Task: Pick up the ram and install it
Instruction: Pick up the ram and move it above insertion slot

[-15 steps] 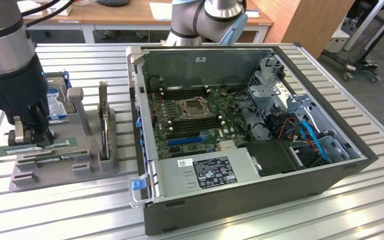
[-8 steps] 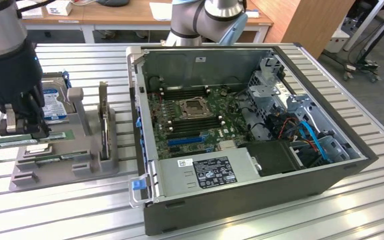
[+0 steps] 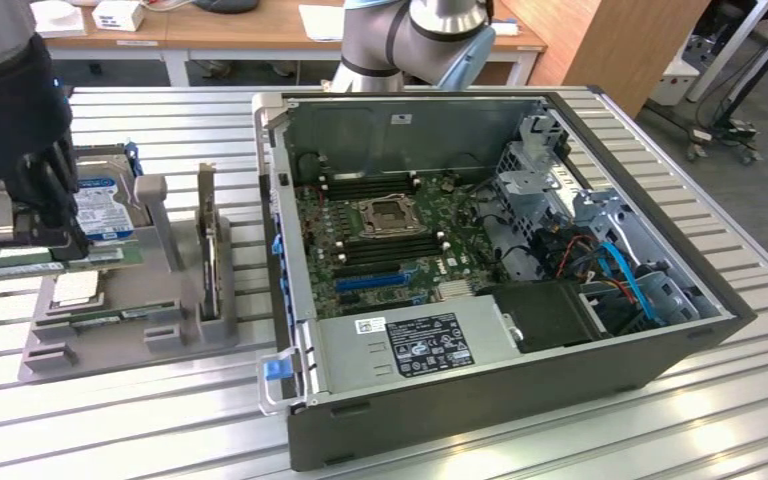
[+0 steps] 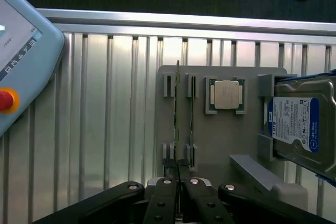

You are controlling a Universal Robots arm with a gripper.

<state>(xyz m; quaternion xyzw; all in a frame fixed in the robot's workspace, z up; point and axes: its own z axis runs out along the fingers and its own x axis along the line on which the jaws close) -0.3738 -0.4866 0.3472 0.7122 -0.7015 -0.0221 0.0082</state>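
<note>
My pincer (image 4: pixel 178 174) is clamped tight on the ram (image 4: pixel 177 119), the two fingers pinched against its flat sides near the middle. From my wrist I see the stick edge-on, a thin line running away from me. In the exterior view the ram (image 3: pixel 91 257) hangs level in my grip, raised over the grey holder (image 3: pixel 117 335) at the exterior view's left.

Just beside it, a second green stick (image 4: pixel 191 124) stands on edge in the holder's slots. Next along sits a square processor (image 4: pixel 226 94) in its recess, then the blue-labelled hard drive (image 4: pixel 296 127) leaning in its cradle. A dark expansion card (image 3: pixel 208 245) stands upright at the holder's edge, on the side towards the computer.

Farther off on the same slatted metal table (image 3: pixel 131 420) lies the open computer case (image 3: pixel 491 400), its motherboard (image 3: pixel 384 225) exposed and well apart from my ram.
</note>
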